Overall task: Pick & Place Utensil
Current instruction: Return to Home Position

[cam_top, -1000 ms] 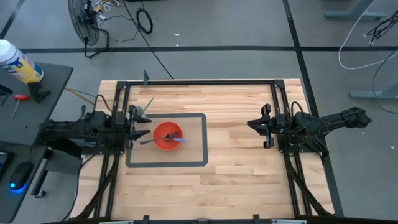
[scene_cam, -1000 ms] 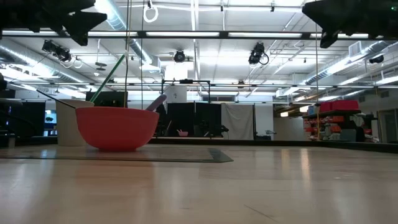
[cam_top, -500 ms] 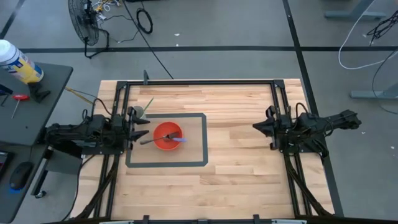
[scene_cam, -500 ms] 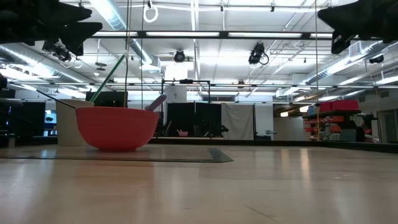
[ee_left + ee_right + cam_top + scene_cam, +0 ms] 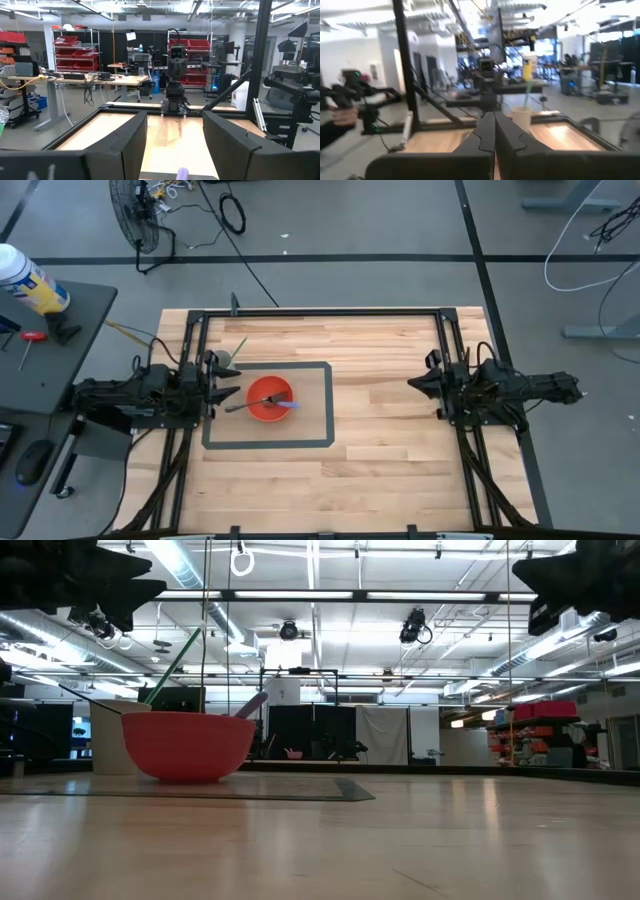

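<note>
**A:** Surface and room?

**B:** Plank wood table [image 5: 380, 470] inside a black frame. Grey concrete floor around it, and a fan [image 5: 135, 220] on the floor past the far edge.

**A:** Arms?

**B:** Both are raised at their own sides, pointing inward. The left gripper [image 5: 222, 380] is just beside the mat's left edge, fingers apart, holding nothing. The right gripper [image 5: 413, 383] is well apart from the mat, fingers pressed together, empty.

**A:** Items?

**B:** Clear mat [image 5: 300, 444] with a dark border, round orange bowl [image 5: 270, 398] on it. The silver fork [image 5: 252, 403] lies in the bowl, handle over the left rim. The gray cup [image 5: 227, 361] sits at the mat's top left corner, with a thin green straw [image 5: 239, 347] leaning in it.
</note>
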